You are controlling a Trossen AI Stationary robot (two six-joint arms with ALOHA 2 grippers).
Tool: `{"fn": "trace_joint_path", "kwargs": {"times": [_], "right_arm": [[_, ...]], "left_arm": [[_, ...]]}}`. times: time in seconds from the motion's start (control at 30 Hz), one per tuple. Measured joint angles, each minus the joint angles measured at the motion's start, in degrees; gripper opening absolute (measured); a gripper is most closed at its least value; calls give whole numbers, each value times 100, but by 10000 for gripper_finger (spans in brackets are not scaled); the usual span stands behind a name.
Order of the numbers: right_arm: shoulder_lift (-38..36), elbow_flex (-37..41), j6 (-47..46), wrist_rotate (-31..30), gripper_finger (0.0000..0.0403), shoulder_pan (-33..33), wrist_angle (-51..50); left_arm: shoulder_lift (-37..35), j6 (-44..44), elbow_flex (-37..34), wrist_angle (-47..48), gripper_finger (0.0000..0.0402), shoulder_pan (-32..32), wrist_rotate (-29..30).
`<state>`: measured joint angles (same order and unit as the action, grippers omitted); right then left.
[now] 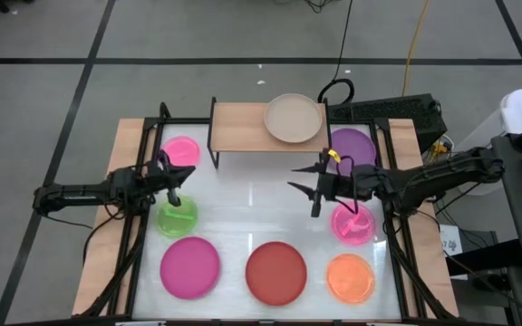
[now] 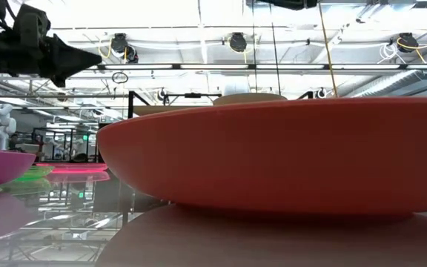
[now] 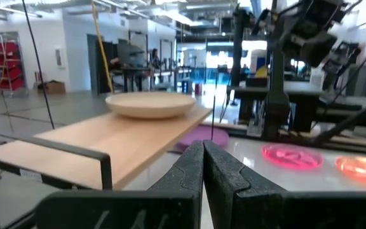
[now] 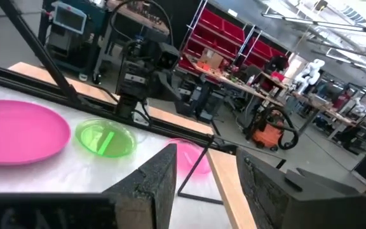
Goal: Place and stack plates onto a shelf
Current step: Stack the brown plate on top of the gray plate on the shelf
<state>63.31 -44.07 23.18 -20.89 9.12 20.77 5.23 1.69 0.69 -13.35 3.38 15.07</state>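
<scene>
Beige plate (image 1: 294,119) resting alone on the light-wood shelf (image 1: 241,127), toward the shelf's three o'clock end, rim reaching the edge farthest from the table's middle. Shelf standing at twelve o'clock on the white tabletop (image 1: 252,213), black legs down.

Seven other plates lying flat on the tabletop, none stacked. Purple plate (image 1: 352,145) at one o'clock, just beside the shelf's right end. Small translucent pink plate (image 1: 181,149) at eleven o'clock, near the shelf's left leg. Small green plate (image 1: 177,217) at nine o'clock. Small pink plate with a bar mark (image 1: 352,224) at three o'clock. Along the six o'clock edge, from seven to five: magenta plate (image 1: 189,266), red plate (image 1: 276,272), small orange plate (image 1: 350,277), each apart from its neighbour.

Left gripper (image 1: 172,184) hovering between the small translucent pink plate and the green one, fingers (image 3: 189,172) pressed together, holding nothing. Right gripper (image 1: 310,182) hovering over bare tabletop near the centre, at nine o'clock from the bar-marked pink plate, fingers (image 4: 154,181) spread apart, empty.

From table height, red plate filling the foreground, beige plate barely visible above it on the shelf.
</scene>
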Motion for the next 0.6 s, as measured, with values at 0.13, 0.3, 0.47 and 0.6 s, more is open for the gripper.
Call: {"fn": "trace_joint_path", "kwargs": {"times": [0.13,0.3,0.47,0.6], "right_arm": [[0,0,2,-5,144,0,45],[0,0,2,-4,144,0,44],[0,0,2,-4,144,0,95],[0,0,3,-4,144,0,149]], "left_arm": [[0,-204,0,-80,12,1,1],[2,-284,1,-398,12,1,-8],[169,-26,471,-107,12,-96,-1000],[911,-52,1039,717,12,-310,-1002]]}}
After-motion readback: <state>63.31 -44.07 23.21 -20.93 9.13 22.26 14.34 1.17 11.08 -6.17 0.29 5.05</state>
